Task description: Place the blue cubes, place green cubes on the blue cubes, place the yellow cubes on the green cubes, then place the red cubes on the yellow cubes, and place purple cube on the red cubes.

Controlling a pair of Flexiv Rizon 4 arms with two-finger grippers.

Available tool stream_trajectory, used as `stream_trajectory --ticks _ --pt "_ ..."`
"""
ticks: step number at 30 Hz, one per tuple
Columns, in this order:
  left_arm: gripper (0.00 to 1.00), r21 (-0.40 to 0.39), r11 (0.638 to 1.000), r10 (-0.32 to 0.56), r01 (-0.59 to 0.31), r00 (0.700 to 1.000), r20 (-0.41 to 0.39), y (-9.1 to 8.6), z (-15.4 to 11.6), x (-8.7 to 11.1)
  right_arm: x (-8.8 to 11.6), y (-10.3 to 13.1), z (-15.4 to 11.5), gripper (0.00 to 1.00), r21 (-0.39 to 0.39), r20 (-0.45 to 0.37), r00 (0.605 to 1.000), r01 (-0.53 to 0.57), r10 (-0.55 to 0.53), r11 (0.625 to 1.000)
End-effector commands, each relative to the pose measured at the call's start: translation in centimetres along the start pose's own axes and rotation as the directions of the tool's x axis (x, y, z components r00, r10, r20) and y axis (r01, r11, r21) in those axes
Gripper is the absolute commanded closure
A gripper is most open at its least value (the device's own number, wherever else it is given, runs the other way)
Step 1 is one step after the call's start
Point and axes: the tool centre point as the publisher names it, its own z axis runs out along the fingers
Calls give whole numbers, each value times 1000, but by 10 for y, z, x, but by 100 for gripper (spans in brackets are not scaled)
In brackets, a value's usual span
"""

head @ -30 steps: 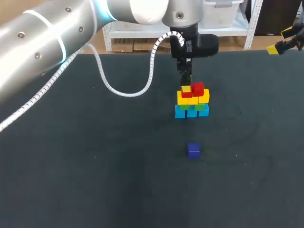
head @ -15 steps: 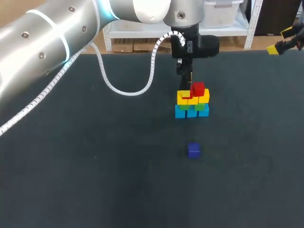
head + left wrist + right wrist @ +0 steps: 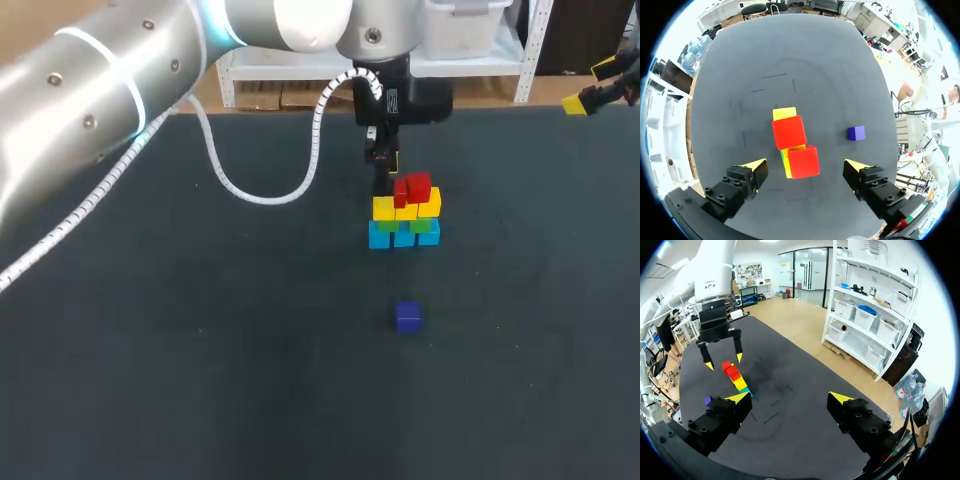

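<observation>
Right claw [image 3: 790, 399] spread wide and empty, left claw [image 3: 724, 361] parted above cube stack [image 3: 735, 377], purple cube [image 3: 708, 400] apart from it

A dark grey matte counter [image 3: 200, 350] spreads flat beneath the left end effector [image 3: 805, 167] and well past it on every side, evenly lit

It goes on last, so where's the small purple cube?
Head view: the small purple cube lies on the dark table, just right of centre, on the camera side of the multicoloured cube stack.
</observation>
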Motion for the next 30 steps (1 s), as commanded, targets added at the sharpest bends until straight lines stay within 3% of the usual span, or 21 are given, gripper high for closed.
stream_trajectory --ticks 1,6,7,8,9,16,20,22,23,24,30 --pt "20 4 1000 -4 4 1000 -5 5 0 -1 0 -1 1 0 -5 3 1000 1 -1 1000" --pt "27 4 1000 -10 10 1000 -13 6 3 -2 0 -1 1 0 -5 3 1000 1 -1 1000" --pt "31 4 1000 -11 11 1000 -15 6 4 -3 0 -1 1 0 -5 3 1000 1 -1 1000" --pt "50 4 1000 -11 11 1000 -16 6 4 -3 0 -1 1 0 -5 3 1000 1 -1 1000" --pt "55 6 1000 -10 10 1000 -16 6 5 -3 0 -1 1 0 -5 3 1000 1 -1 1000" --pt "56 7 1000 -14 14 1000 -25 6 8 -4 0 -1 1 0 -5 3 1000 1 -1 1000" --pt "62 4 1000 -21 21 999 -29 7 9 -5 0 -1 1 0 -5 3 1000 1 -1 1000" --pt "78 3 1000 -21 21 999 -28 6 8 -6 0 -1 1 0 -5 3 1000 1 -1 1000" --pt "80 2 1000 -21 21 999 -28 6 8 -6 0 -1 1 0 -5 3 1000 1 -1 1000" --pt "97 2 1000 -20 20 999 -28 6 8 -7 0 -1 1 0 -5 3 1000 1 -1 1000" --pt "100 1 1000 -20 20 999 -29 5 7 -7 0 -1 1 0 -5 3 1000 1 -1 1000"
